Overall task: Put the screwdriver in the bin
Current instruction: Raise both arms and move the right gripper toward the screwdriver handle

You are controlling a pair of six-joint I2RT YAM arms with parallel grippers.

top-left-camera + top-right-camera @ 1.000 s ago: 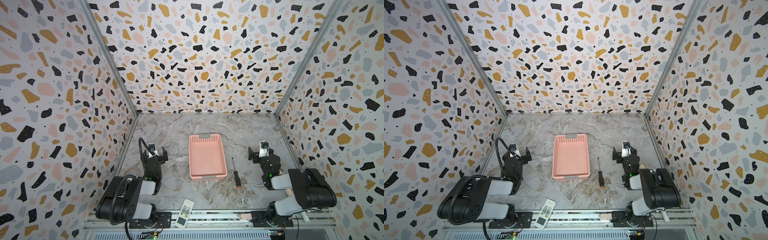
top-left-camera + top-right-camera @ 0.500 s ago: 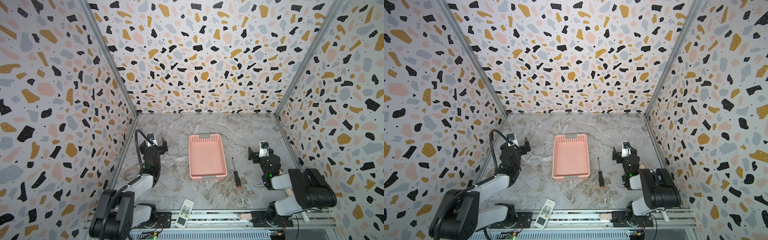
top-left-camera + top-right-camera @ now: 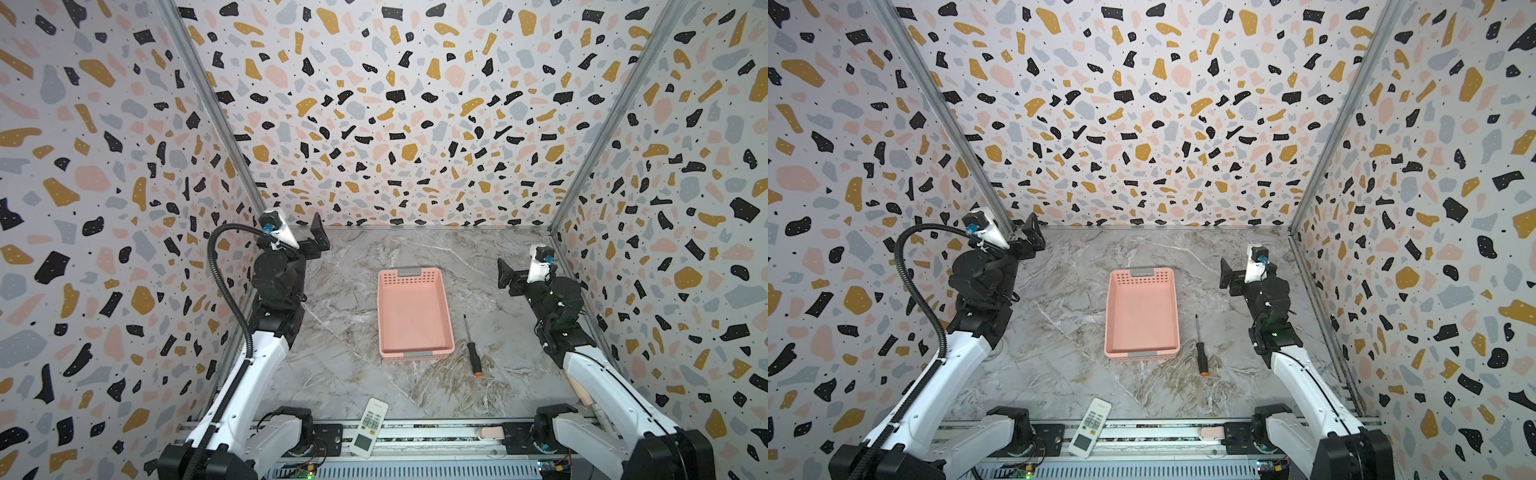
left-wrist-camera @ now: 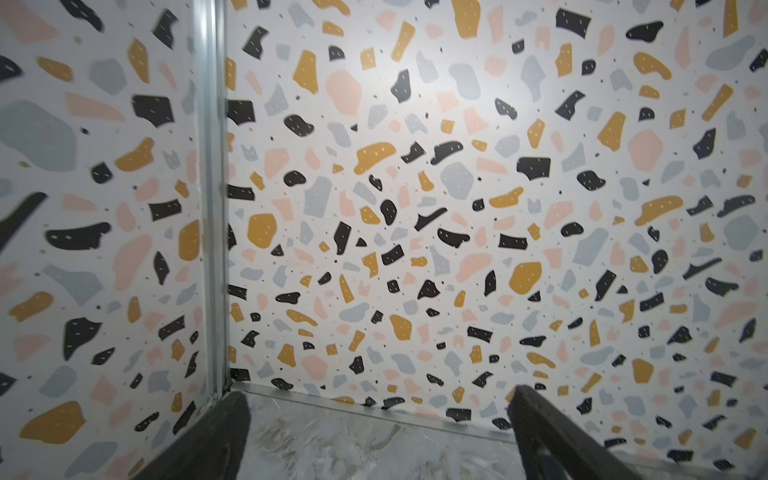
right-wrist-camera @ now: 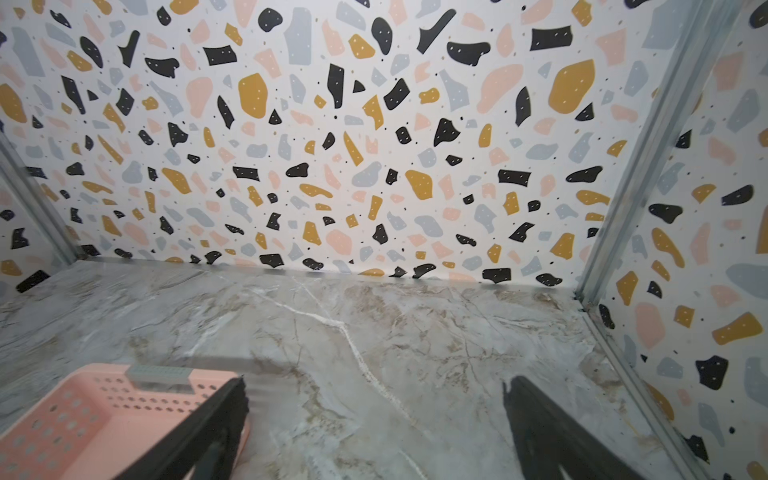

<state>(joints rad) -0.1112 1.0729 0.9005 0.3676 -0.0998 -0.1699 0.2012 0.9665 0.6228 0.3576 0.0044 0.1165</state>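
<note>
The screwdriver (image 3: 471, 348) (image 3: 1200, 350) lies flat on the marble table just right of the bin, its orange cap toward the front. The bin (image 3: 411, 320) (image 3: 1142, 318) is a salmon-pink basket in the middle of the table with nothing in it; its far corner (image 5: 83, 419) shows in the right wrist view. My right gripper (image 3: 521, 272) (image 3: 1241, 274) (image 5: 374, 382) hangs open above the table, right of the bin and behind the screwdriver. My left gripper (image 3: 300, 236) (image 3: 1023, 232) (image 4: 379, 392) is open near the back left corner, holding nothing.
A white remote control (image 3: 370, 428) (image 3: 1090, 422) lies at the table's front edge, partly over the rail. Patterned walls close the left, back and right sides. A small pink piece (image 3: 490, 434) sits on the front rail.
The left arm has unfolded and carried its gripper up and back toward the left corner. The right arm has also unfolded and lifted its gripper. Screwdriver and bin have not moved.
</note>
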